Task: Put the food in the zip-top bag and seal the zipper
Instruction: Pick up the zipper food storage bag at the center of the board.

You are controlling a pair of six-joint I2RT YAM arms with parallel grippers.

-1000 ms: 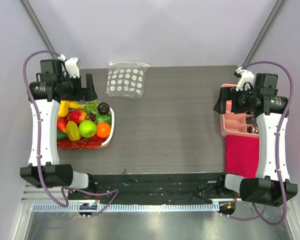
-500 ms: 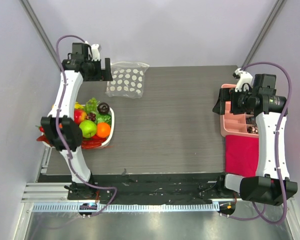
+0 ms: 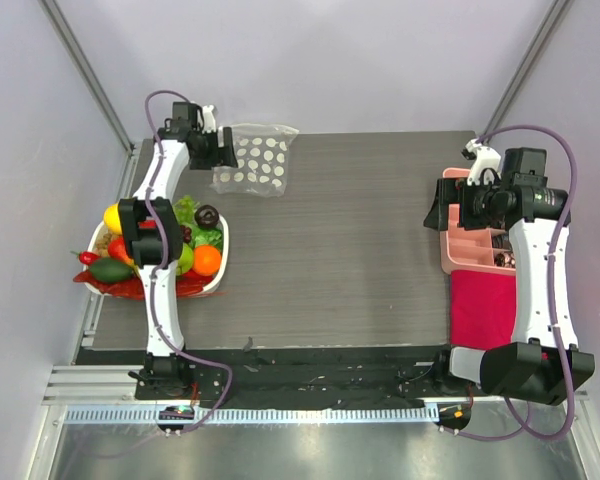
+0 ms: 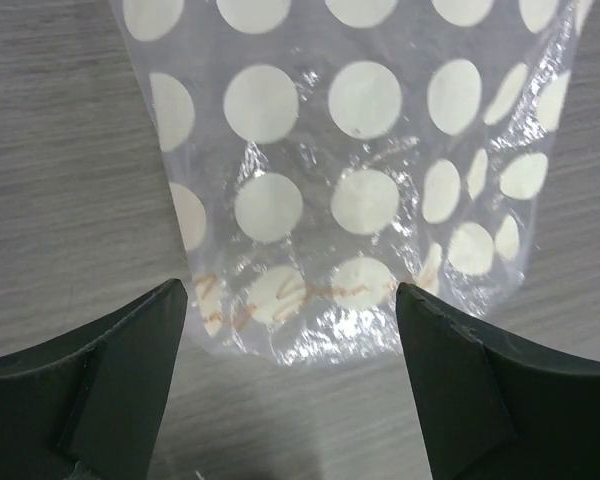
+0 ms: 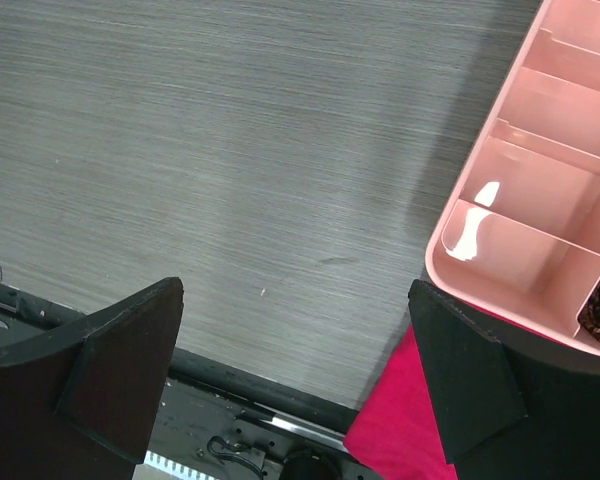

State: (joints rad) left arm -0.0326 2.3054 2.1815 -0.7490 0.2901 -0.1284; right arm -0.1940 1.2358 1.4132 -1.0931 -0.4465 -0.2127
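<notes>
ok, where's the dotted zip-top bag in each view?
Top external: zip-top bag at the table's far edge, left of centre, beside the left gripper.
Left wrist: fills the upper middle, just beyond the open jaws.
Right wrist: not in it.
Shared landmark: the grey wood-grain table.

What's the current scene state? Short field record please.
bag: flat on table, far left, looks empty
left gripper: open, at the bag's edge, nothing gripped
right gripper: open, over bare table beside pink tray
food: in white basket, none in bag
zipper: cannot tell if sealed
</notes>
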